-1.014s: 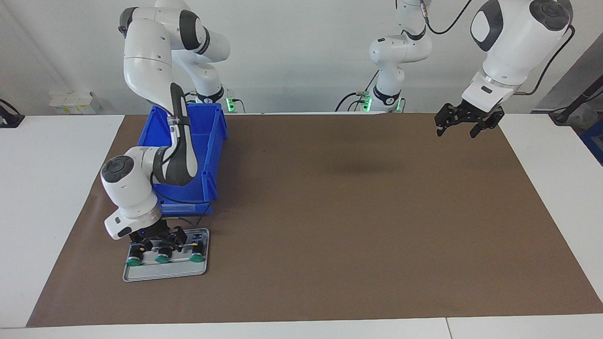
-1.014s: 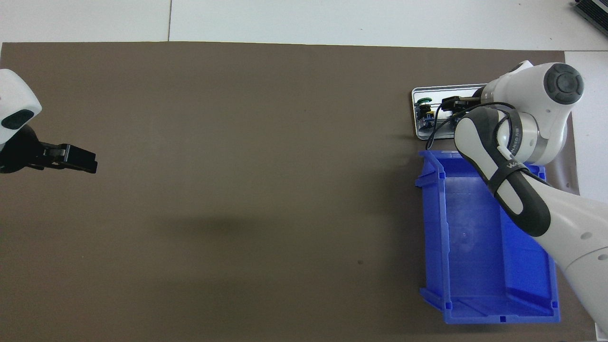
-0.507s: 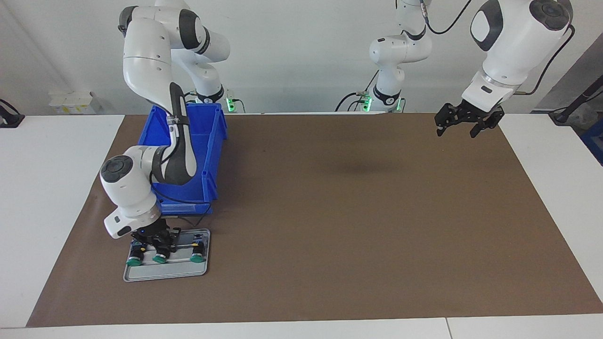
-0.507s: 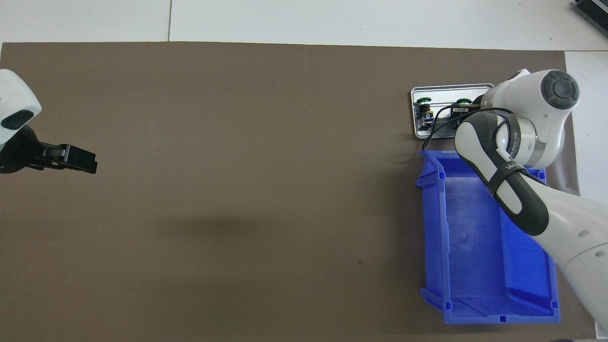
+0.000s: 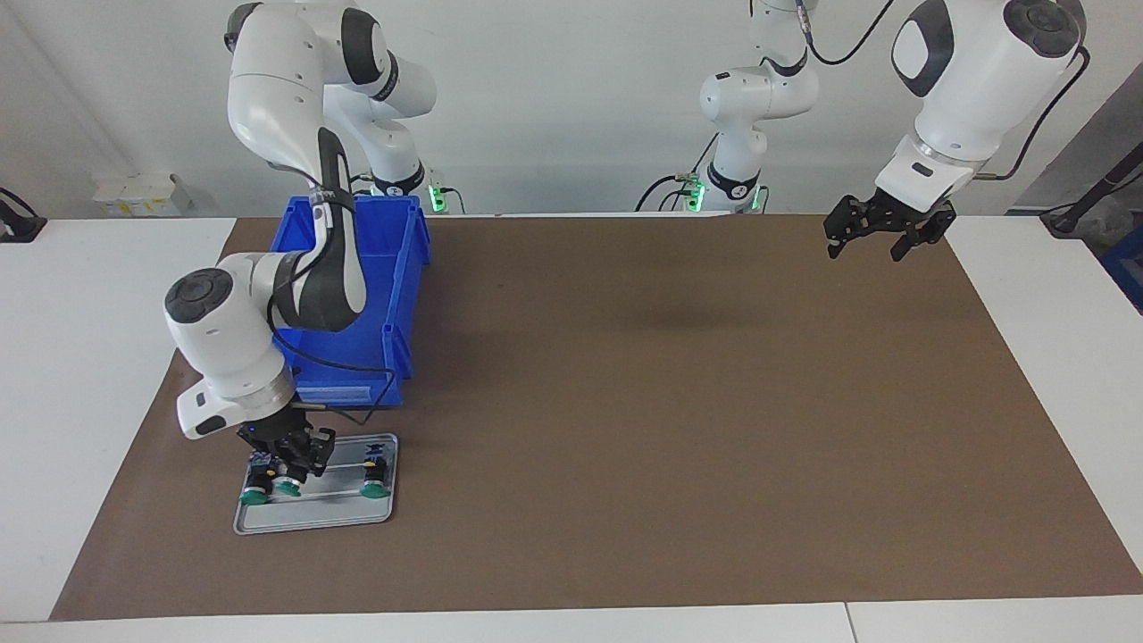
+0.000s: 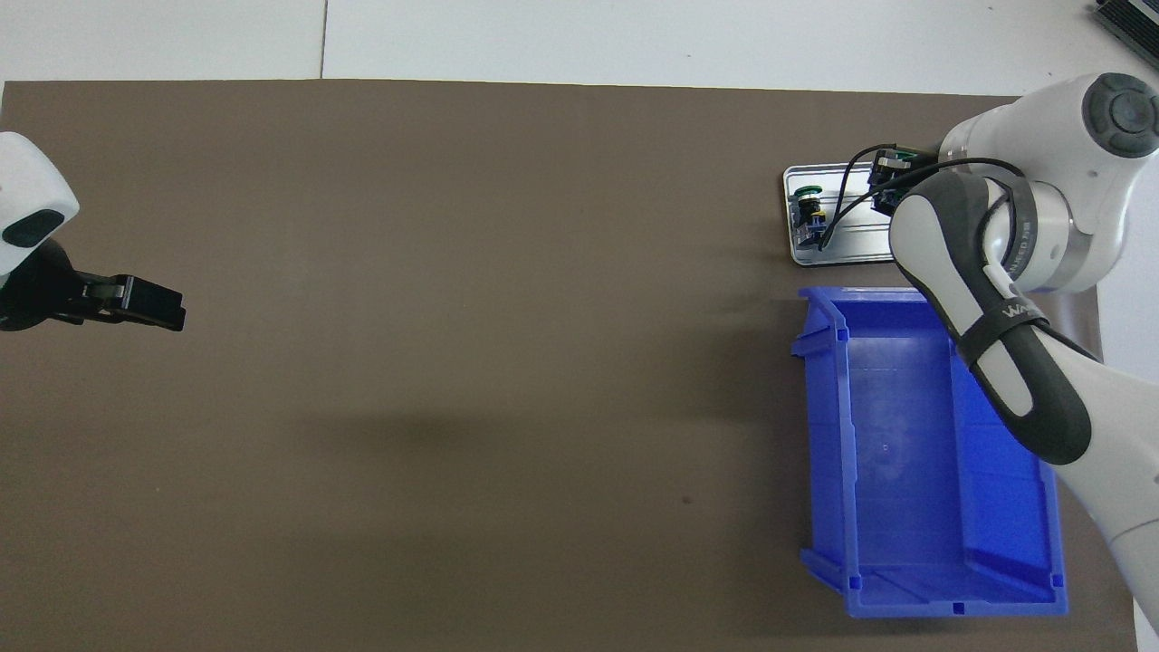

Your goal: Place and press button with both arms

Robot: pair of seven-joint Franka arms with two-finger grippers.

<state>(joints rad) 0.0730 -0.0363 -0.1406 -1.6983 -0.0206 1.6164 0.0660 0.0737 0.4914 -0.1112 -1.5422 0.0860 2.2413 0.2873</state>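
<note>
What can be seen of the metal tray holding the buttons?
The metal tray is a shallow, silver-grey rectangle with rounded corners and a raised rim, lying flat on the brown mat. It sits at the right arm's end of the table, farther from the robots than the blue bin and just apart from it. Green-capped buttons lie on it; one button lies clear at the end. The right gripper is over its other end, partly hiding the rest.

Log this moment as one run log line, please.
phase: pick | right gripper: shut on button, raised just over tray | left gripper: waiting over mat | bin: empty
</note>
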